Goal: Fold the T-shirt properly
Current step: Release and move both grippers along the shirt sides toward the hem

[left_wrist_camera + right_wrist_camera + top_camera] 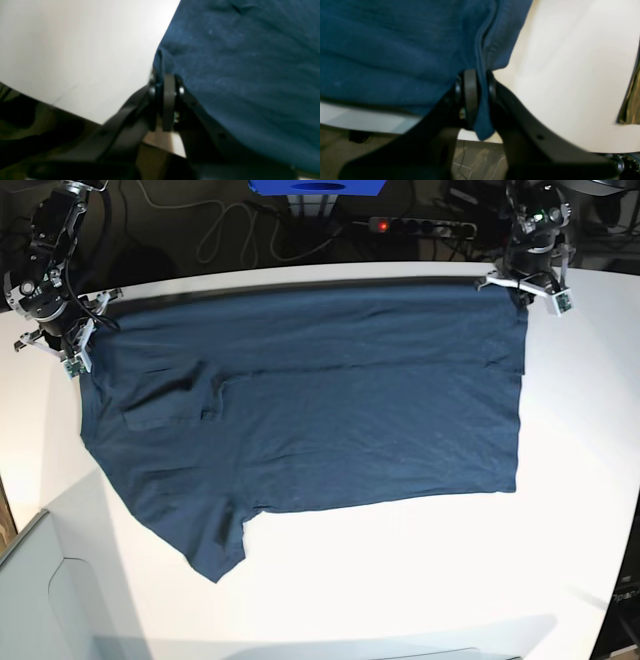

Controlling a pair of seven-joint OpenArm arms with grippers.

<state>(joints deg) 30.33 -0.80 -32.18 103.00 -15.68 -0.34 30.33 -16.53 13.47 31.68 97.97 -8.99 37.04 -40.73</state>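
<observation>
The dark navy-teal T-shirt [320,400] lies spread wide on the white table [420,580], one sleeve pointing to the front left. My left gripper [522,288] is at the shirt's far right corner. In the left wrist view it [165,83] is shut on the cloth edge [237,75]. My right gripper [78,345] is at the shirt's far left corner. In the right wrist view it [480,97] is shut on a fold of the cloth [395,50], which hangs down between the jaws. The neck label is not visible.
A power strip [420,226] with a red light, cables and a blue box [317,187] lie behind the table's far edge. A grey panel [40,600] stands at the front left. Both grippers are close to the table's far edge.
</observation>
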